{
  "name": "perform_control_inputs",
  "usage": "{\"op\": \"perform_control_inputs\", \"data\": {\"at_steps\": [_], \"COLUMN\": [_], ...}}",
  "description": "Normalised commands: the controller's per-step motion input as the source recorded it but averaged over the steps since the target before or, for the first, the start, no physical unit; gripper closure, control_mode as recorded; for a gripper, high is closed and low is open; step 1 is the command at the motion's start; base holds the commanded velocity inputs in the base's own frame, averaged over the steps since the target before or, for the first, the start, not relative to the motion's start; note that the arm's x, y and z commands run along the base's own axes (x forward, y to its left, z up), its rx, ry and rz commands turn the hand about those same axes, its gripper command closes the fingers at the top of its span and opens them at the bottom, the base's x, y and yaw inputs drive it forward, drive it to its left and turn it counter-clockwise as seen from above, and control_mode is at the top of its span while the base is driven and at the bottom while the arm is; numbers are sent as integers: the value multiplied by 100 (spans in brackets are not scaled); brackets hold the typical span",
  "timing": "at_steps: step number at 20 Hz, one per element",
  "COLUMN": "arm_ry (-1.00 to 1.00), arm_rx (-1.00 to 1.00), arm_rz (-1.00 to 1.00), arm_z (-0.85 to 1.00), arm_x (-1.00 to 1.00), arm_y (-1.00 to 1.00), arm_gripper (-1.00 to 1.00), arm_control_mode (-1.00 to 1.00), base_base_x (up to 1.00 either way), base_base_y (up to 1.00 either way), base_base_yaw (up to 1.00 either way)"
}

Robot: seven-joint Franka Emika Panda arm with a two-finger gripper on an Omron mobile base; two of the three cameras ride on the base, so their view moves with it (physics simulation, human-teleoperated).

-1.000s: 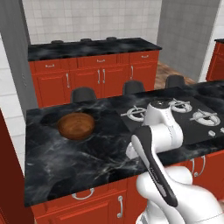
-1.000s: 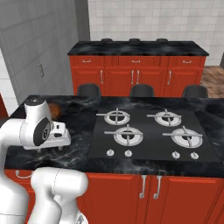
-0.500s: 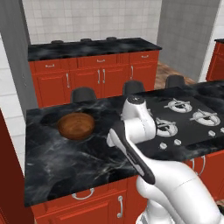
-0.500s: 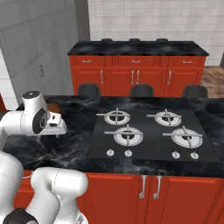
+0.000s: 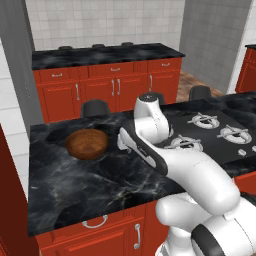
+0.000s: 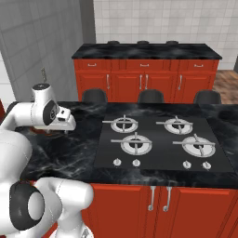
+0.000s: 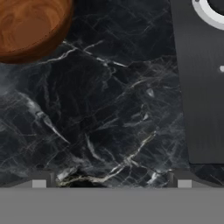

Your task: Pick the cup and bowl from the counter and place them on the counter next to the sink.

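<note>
The bowl (image 7: 30, 26), upper left in the hand view, looks rigid, glossy, probably slippery wood, best pinched at its rim by the wide-open, empty end effector (image 7: 111, 179).

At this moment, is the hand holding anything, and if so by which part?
Nothing is held. The hand is open over bare counter, with only marble between its fingertips; the bowl sits apart, untouched.

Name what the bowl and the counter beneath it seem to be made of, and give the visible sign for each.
The bowl: apparently wood, glossy; brown grain swirls show inside it in the hand view.
The counter: seemingly polished black marble or similar stone; faint white veins and soft reflections run across it.
</note>
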Motion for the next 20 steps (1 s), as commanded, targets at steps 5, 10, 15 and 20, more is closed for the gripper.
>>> {"op": "perform_control_inputs", "data": {"at_steps": [5,10,15,20], "arm_ry": [0,0,0,0], "arm_rx": [11,16,8,0], "arm_rz": [-11,-7,-7,-9], "arm_z": [0,0,6,2], "arm_x": [1,0,3,39], "arm_y": [0,1,15,34], "arm_gripper": [-100,-100,-100,-100], "arm_control_mode": [-100,-100,-100,-100], "base_base_x": [0,0,0,0], "base_base_y": [0,0,0,0], "base_base_yaw": [0,0,0,0]}}
